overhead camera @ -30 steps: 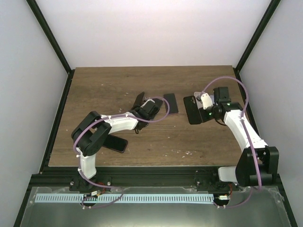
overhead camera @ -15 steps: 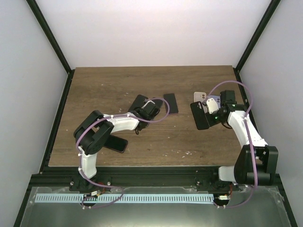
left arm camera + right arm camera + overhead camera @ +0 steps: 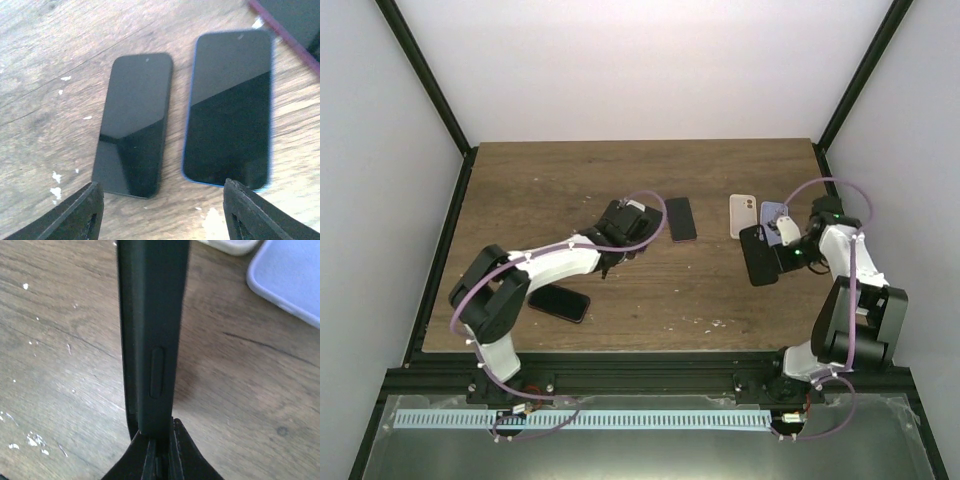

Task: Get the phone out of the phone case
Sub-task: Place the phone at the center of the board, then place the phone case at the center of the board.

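From above, the left gripper covers what lies beneath it, so two handsets show whole only in its wrist camera. They are a black phone and, just to its right, a blue-edged phone. Both lie flat on the table, side by side and not touching. The blue-edged one is blurred along its rim. A corner of a maroon-edged phone is cut off at that frame's top right, while overhead it lies whole, just right of the gripper.

The left arm stretches from its base toward the middle of the table, its wrist looking down. Its fingers stand wide apart with nothing between them.

The right arm is folded back on itself, its forearm pointing left. The right gripper is pinched tight on one end of the black phone case, holding it on edge over the right side of the table. The wrist view gives only the case's side wall and a long button (a narrow look at it). Neither view shows whether a phone sits inside, or whether the far end touches the wood.

Overhead the case reads as a dark slab, just on the near side of a cream case and a lavender case, both lying flat. A dark handset lies by the left arm's elbow and shows only from above.
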You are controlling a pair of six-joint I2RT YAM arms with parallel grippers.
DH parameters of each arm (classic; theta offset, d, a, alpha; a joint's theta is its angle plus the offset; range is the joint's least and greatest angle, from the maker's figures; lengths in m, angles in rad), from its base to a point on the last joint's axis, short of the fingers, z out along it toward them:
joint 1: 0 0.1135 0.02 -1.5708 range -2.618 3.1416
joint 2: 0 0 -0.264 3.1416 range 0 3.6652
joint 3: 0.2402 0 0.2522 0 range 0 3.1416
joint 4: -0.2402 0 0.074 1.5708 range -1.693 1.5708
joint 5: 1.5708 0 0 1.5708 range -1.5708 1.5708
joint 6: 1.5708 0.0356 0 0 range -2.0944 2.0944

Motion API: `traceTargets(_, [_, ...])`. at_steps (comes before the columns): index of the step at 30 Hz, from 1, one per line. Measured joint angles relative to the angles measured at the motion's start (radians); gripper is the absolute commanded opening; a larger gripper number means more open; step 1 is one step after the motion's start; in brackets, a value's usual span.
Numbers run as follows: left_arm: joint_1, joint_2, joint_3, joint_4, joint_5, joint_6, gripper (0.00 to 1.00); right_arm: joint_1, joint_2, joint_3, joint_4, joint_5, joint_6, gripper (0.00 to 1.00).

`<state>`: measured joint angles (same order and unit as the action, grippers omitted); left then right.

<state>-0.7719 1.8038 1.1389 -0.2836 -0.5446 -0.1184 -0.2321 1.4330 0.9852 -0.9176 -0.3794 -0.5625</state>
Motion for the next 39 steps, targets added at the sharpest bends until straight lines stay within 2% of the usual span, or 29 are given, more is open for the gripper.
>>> traceTargets(5, [0.000, -0.098, 0.001, -0.019, 0.117, -0.092, 0.70, -0.148, 0.060, 0.032, -0.080, -0.050, -0.087, 0.01])
traceTargets(11, [0.000, -0.139, 0.001, -0.049, 0.209, -0.172, 0.70, -0.330, 0.165, 0.064, -0.166, -0.105, -0.174, 0.01])
traceTargets(16, [0.000, -0.182, -0.014, -0.060, 0.257, -0.227, 0.70, -0.369, 0.258, 0.060, -0.195, -0.142, -0.200, 0.01])
traceTargets(17, [0.000, -0.192, -0.018, -0.064, 0.263, -0.238, 0.71, -0.369, 0.275, 0.060, -0.193, -0.150, -0.200, 0.03])
traceTargets(19, [0.000, -0.213, -0.030, -0.073, 0.274, -0.260, 0.74, -0.369, 0.302, 0.059, -0.184, -0.158, -0.194, 0.25])
traceTargets(22, [0.000, -0.255, -0.071, -0.085, 0.295, -0.304, 0.83, -0.369, 0.322, 0.054, -0.160, -0.161, -0.165, 0.49])
traceTargets(26, [0.000, -0.337, -0.149, -0.135, 0.316, -0.402, 0.87, -0.372, 0.324, 0.040, -0.128, -0.136, -0.146, 0.70])
traceTargets(30, [0.001, -0.422, -0.214, -0.235, 0.337, -0.515, 0.92, -0.378, 0.303, 0.040, -0.101, -0.094, -0.137, 0.74])
traceTargets(34, [0.002, -0.502, -0.269, -0.345, 0.341, -0.631, 0.95, -0.383, 0.211, 0.049, -0.079, -0.085, -0.141, 0.74])
traceTargets(39, [0.009, -0.633, -0.383, -0.473, 0.341, -0.816, 1.00, -0.380, 0.124, 0.097, -0.073, -0.163, -0.167, 0.75])
